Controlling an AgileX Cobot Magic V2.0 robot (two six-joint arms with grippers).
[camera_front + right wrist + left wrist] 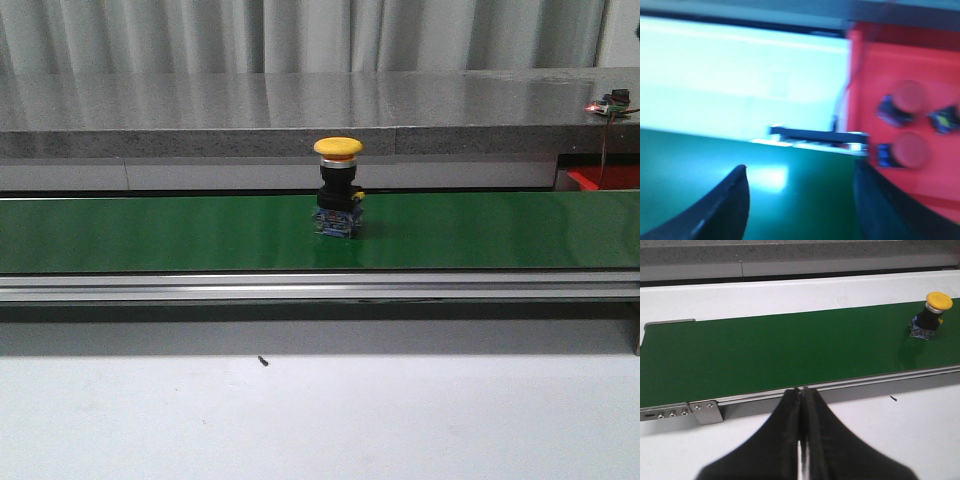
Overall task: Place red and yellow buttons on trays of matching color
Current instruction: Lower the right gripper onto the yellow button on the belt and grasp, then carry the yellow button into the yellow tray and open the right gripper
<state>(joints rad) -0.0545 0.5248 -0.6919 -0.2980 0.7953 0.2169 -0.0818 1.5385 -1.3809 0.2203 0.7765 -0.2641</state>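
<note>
— Where's the yellow button (pixel 338 186)?

— Upright mid-belt (pixel 150 235), untouched. The left pincer (pixel 801 440) waits pressed closed over the table (pixel 920 430), well short of it.

— And the right?

— Right pincer (pixel 800 200) gapes empty beside the red tray (pixel 940 75), where red buttons (pixel 907 97) already lie. No yellow tray visible.

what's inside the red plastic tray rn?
The red plastic tray holds two red-capped buttons and part of a third dark piece. Blurred; the right gripper finger covers its near corner.
</note>
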